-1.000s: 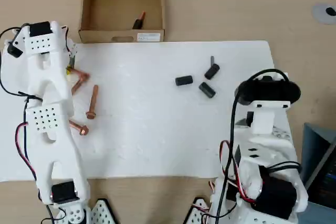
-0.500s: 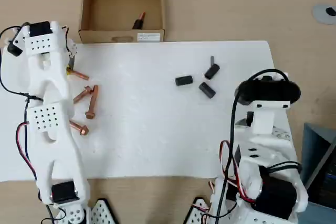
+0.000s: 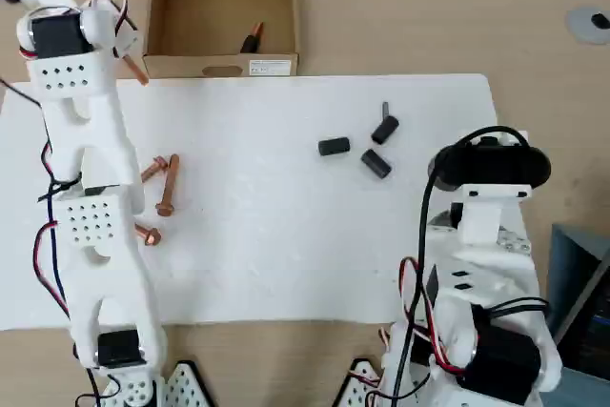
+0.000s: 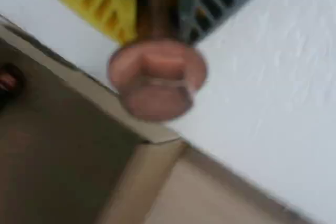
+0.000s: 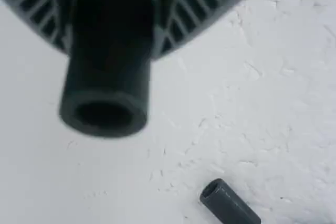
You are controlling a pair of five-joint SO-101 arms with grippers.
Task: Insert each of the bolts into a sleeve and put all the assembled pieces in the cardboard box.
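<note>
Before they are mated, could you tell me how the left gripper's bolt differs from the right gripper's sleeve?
The bolt in the left gripper is copper-coloured; the sleeve in the right gripper is black. The bolt shows a solid flanged head; the sleeve an open bore. The bolt is by the cardboard box's corner; the sleeve over the white mat. Both are clamped.

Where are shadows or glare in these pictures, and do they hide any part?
High view: even light; the loose sleeves cast hardly any shadow on the white mat, hiding nothing. Left wrist view: the bolt in the jaws has a soft sheen on its head; the cardboard box inside is darker. Right wrist view: the held sleeve has a dark bore.
</note>
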